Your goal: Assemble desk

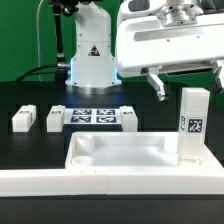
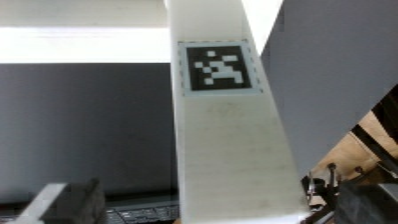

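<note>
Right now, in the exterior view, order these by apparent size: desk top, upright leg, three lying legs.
Largest: desk top.
Next: upright leg, though it stands nearer the camera.
Last: the three lying legs, which look alike, so unranked.

You see the white desk top (image 1: 120, 152) lying flat, rim up. A tagged leg (image 1: 192, 125) stands upright at its exterior view's right corner. Three loose legs lie behind.

The arm (image 1: 90, 52) holds its tool (image 1: 187, 84) aloft, pointing down, fingers (image 1: 157, 90) spread wide apart
</note>
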`<state>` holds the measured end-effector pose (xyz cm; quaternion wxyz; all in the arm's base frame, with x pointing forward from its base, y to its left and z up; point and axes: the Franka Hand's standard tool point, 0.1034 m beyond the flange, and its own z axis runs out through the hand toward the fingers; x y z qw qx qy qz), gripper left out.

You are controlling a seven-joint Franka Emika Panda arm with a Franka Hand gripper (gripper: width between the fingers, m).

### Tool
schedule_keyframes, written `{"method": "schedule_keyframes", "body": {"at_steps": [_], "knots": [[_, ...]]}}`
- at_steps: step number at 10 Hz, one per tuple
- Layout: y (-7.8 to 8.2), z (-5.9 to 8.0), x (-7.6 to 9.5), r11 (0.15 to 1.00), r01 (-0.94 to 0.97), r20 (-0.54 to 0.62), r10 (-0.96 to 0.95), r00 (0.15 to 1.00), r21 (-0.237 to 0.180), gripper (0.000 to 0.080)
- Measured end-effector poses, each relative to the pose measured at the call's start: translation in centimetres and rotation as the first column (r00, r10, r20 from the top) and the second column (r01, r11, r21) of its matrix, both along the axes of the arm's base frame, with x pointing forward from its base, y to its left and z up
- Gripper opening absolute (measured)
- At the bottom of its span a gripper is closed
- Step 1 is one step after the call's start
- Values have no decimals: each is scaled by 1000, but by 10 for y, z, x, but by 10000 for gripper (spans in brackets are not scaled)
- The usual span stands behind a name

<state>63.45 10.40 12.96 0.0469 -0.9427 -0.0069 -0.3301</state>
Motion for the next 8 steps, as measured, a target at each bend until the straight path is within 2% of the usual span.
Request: {"method": "schedule_keyframes", "body": {"at_steps": [5,6,7,8], "knots": [[2,-2,6,1000,7,-40,-7,999,11,649],[2,-9,5,1000,6,-65,-5,998,10,649],[1,-15,5,1000,2,-155,0,988,14,649],[2,-15,9,1000,-3,-213,7,977,19,649]]}}
